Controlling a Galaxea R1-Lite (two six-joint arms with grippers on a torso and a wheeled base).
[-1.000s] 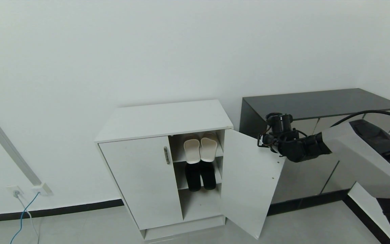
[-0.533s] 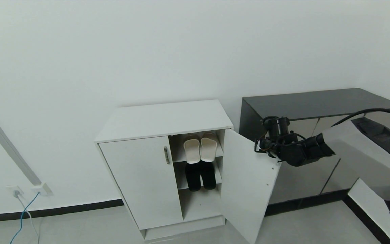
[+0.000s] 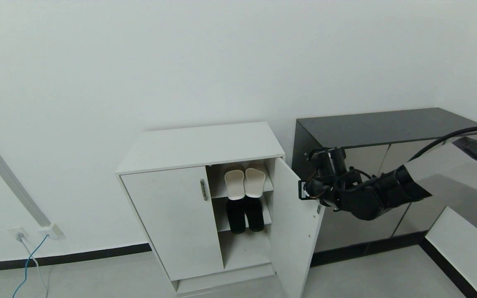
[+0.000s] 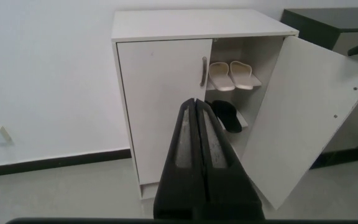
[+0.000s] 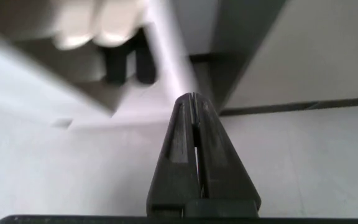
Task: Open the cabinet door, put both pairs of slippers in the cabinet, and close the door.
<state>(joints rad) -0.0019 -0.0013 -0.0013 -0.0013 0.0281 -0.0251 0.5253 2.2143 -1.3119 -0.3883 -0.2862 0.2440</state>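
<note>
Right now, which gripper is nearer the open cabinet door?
Right. The right gripper sits close by the outer face of the open door, near its top edge. The left gripper hangs back in front of the cabinet, apart from the door.

No legible text, label, number or sign on any surface.

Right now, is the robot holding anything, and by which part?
Nothing is held. The left gripper and right gripper are both shut on nothing; the right one is beside the edge of the open cabinet door.
</note>
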